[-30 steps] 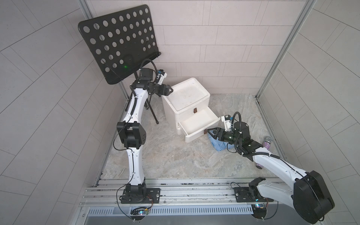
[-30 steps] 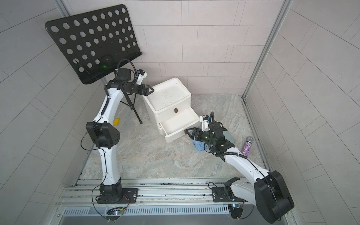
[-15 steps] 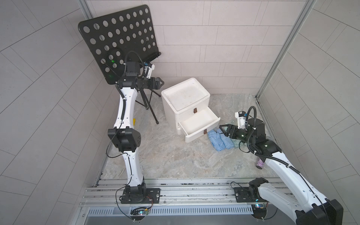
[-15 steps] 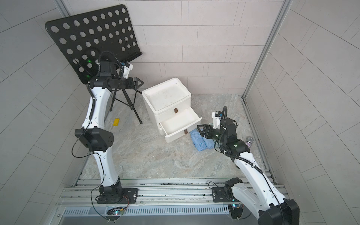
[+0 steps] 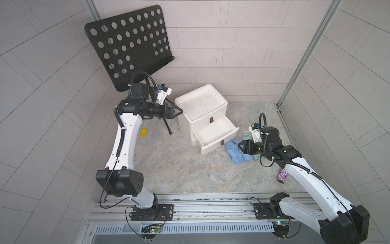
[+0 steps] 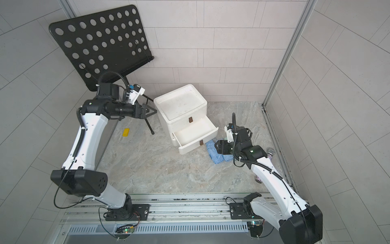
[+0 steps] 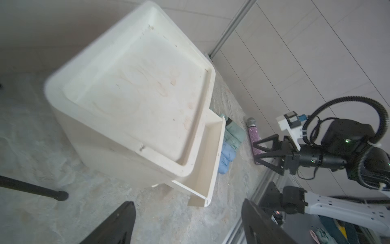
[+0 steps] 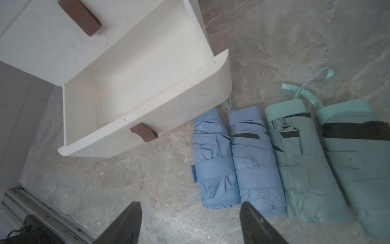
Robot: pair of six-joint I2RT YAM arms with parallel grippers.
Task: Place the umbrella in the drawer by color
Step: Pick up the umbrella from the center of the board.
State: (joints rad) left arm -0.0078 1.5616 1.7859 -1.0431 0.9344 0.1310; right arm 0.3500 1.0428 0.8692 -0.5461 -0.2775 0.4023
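Note:
A white two-drawer cabinet (image 5: 200, 105) stands on the stone floor, its lower drawer (image 5: 219, 143) pulled out and empty. Beside the drawer's front lie two folded blue umbrellas (image 8: 213, 160) (image 8: 253, 160), and beyond them two folded teal umbrellas (image 8: 301, 164) (image 8: 363, 160). My right gripper (image 8: 190, 202) hangs open well above the floor, over the umbrellas, holding nothing. In both top views it partly hides the teal pair (image 5: 256, 157). My left gripper (image 5: 179, 111) is open and empty, level with the cabinet's top at its left corner.
A black perforated music stand (image 5: 128, 46) rises behind my left arm, one tripod leg (image 5: 166, 126) planted near the cabinet. A yellow block (image 5: 144, 132) lies by the left wall. A purple glitter bottle (image 5: 282, 175) stands near the right wall. The arms' rail (image 5: 190, 207) runs along the front.
My left gripper swung back toward the music stand, then returned to the cabinet's left corner. My right gripper pulled back a little from the drawer front and now hovers over the umbrellas. Both stayed open.

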